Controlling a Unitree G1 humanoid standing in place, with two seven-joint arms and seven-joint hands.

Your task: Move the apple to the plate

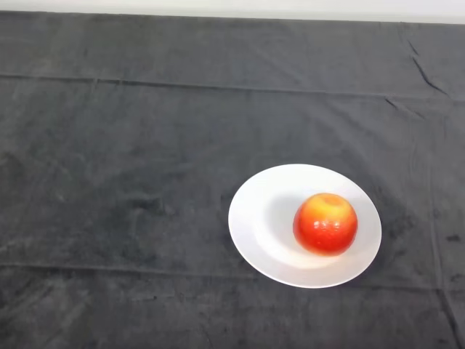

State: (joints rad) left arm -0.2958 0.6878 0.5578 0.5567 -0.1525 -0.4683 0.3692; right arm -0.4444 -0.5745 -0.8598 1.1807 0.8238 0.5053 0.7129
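1. You see the apple sitting on the plate, in the lower right part of the frame.
2. The apple is red with an orange-yellow patch at its top, where a shallow dip faces up toward the camera.
3. It rests right of the plate's middle, closer to the plate's right rim than to its left rim, and it lies wholly inside the rim.
4. The plate is white, round and shallow; a wide bare stretch of it shows to the left of the apple, with a soft shadow falling across that part.
5. The plate lies flat on the counter, which is covered with a dark grey cloth from edge to edge of the frame.
6. The cloth has a long crease running across the upper part of the frame, another running across the lower part just below the plate, and a few short folds in the upper right corner.
7. A pale strip shows along the very top edge of the frame, beyond the far end of the cloth.
8. You cannot tell how the hand stands: no part of the arm or hand appears anywhere in this view, so its fingers cannot be judged as spread, pressed together or pinching.
9. The apple touches only the plate.
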